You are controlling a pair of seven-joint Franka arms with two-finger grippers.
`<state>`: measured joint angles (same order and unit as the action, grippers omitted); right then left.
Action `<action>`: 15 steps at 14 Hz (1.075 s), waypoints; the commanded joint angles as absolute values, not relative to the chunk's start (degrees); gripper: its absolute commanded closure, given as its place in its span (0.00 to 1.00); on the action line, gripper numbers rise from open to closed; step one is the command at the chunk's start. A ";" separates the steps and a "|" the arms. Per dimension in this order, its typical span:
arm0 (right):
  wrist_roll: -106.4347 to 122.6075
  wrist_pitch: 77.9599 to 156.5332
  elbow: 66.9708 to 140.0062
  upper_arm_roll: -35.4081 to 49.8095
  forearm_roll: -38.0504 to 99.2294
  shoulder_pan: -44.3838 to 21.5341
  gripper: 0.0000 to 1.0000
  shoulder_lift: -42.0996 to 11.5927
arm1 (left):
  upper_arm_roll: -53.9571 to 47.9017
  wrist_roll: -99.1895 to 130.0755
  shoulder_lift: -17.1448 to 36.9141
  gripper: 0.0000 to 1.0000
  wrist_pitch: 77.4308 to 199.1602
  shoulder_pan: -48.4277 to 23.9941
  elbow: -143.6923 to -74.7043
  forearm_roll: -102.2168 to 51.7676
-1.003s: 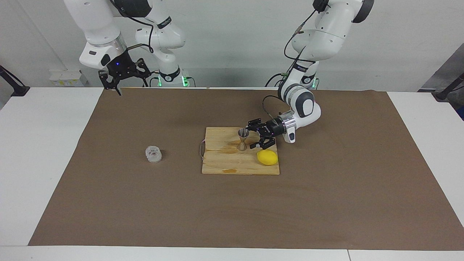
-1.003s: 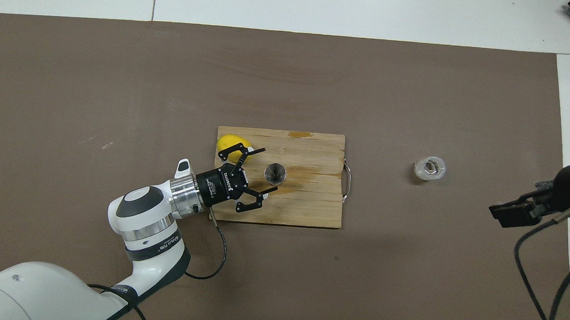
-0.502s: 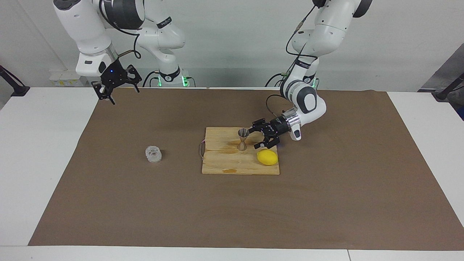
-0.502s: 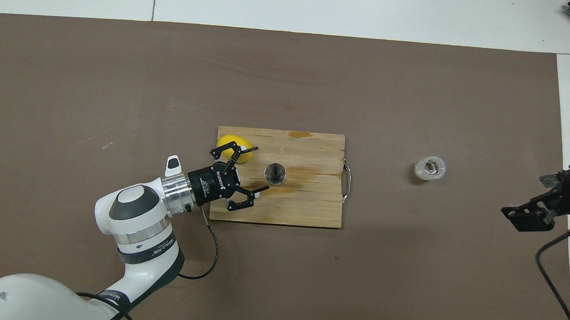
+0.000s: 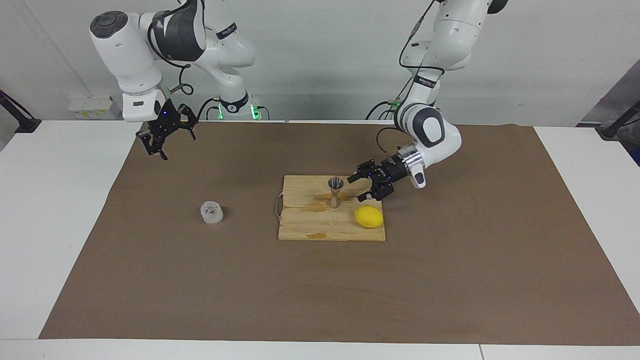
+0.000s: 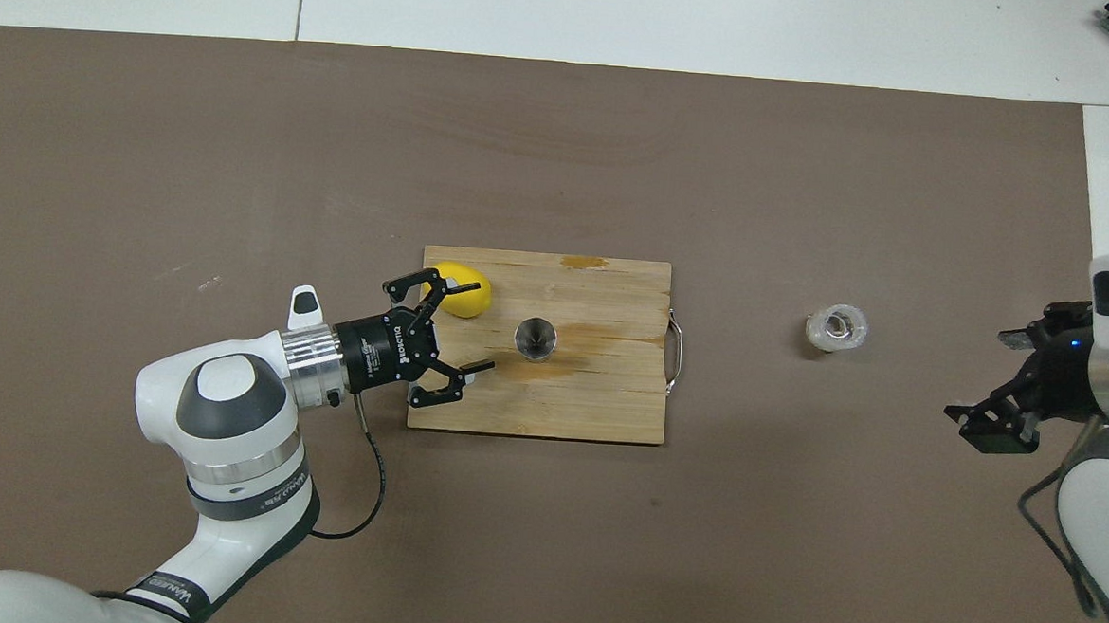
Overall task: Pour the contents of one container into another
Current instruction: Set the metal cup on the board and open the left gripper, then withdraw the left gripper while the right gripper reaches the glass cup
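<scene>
Ribbed glass cup (image 5: 212, 212) sits lower than and off to one side of the empty, wide-open right gripper (image 5: 166, 136): descend, straddle the wall squarely. Left gripper (image 5: 366, 188), also spread and empty, beside metal jigger (image 5: 335, 192).

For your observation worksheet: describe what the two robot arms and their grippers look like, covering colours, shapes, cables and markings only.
Both arms are glossy white, built of rounded segments with dark grey joint caps and silver metal rings at the wrist. The left gripper and the right gripper are black, skeletal linkages with two jaws; white lettering marks the left one's body. A thin black cable loops from each wrist. Green lights glow at the bases.
</scene>
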<state>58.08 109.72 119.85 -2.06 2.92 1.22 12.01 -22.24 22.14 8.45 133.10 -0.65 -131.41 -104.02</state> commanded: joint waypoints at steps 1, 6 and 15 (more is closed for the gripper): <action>67.90 112.23 122.17 -1.76 6.93 2.37 0.00 10.21 | -18.04 28.64 4.58 0.00 129.14 -0.53 -132.01 -93.29; 83.99 116.45 119.98 -1.76 14.65 5.79 0.00 2.39 | -4.51 33.22 4.13 0.00 112.10 -0.53 -126.67 -73.34; 96.68 116.46 115.93 -1.67 23.29 8.88 0.00 -6.50 | 9.66 35.42 14.05 0.00 88.00 -0.35 -99.27 -48.28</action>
